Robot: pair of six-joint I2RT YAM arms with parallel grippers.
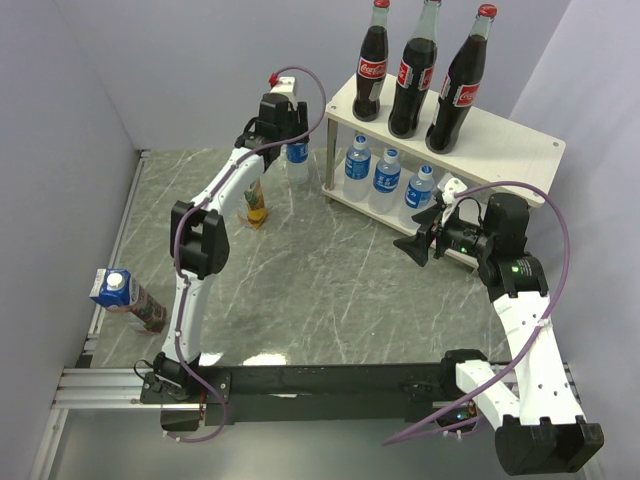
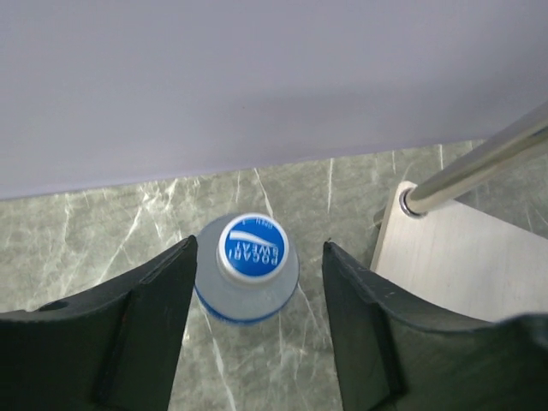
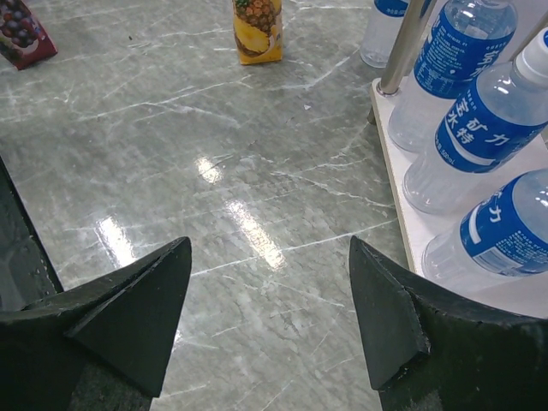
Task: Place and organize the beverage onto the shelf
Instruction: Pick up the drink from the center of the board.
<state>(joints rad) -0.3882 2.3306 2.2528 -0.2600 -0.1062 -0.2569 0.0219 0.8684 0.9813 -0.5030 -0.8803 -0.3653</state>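
**Item: fourth water bottle** point(image 2: 248, 265). Clear body, blue cap with white lettering. It stands upright on the desk point(image 1: 330, 290), just beside the left end of the shelf point(image 1: 500, 140) and not on it. It is likely the next piece to be shelved.

**Left claw** point(image 2: 259, 247). Poised over the bottle, one finger on each side. The fingers are spread, with a gap showing on the right side, so nothing is pinched yet. This looks like a lineup for a grasp at the shoulder.

**Shelved stock.** Three cola bottles point(image 1: 413, 70) stand in a row on the top board. Three water bottles point(image 1: 388, 175) are lined along the lower board, with room left over, apparently for the fourth.

**Right claw** point(image 3: 270, 248). Spread and empty, high in front of the shelf. It seems to be waiting clear.

**Unshelved.** A pineapple carton point(image 1: 257, 205) stands upright near the left arm. A blue-topped carton point(image 1: 125, 298) stands upright at the desk's left edge.
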